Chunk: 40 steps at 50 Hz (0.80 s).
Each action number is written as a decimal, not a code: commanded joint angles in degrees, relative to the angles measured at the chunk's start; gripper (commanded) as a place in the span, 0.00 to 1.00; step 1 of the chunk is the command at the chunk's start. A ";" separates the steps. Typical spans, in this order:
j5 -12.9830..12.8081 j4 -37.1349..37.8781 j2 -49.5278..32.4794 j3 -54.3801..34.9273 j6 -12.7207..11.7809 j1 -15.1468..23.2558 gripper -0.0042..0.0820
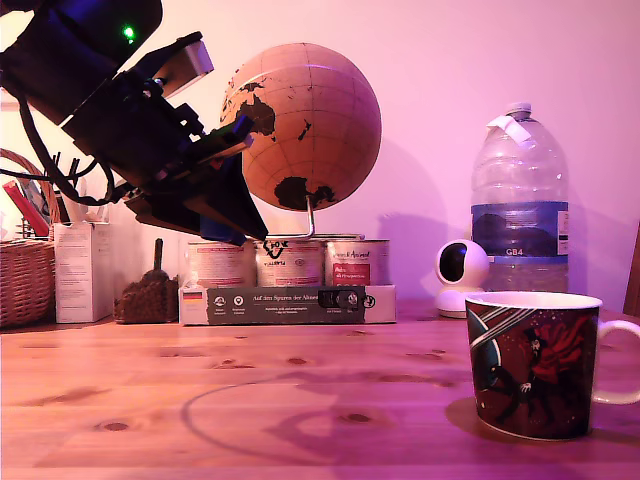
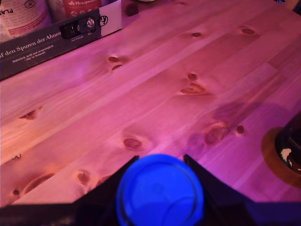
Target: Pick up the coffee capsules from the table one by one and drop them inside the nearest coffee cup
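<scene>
The hand (image 2: 160, 188) pinches the blue capsule (image 2: 160, 193) between its black jaws, raised above the desk (image 1: 250, 400). The coffee cup (image 1: 535, 365) stands near the desk's front edge, well apart.

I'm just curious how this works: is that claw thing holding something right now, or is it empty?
Holding. In the wrist view a blue capsule sits clamped between the black fingers of the gripper, lifted above the table.
</scene>
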 commanded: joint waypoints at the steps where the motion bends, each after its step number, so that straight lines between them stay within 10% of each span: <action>1: 0.07 1.31 0.59 -0.96 0.17 -0.13 0.30; 40: 4.96 -4.26 -8.24 -0.96 3.34 -1.81 0.30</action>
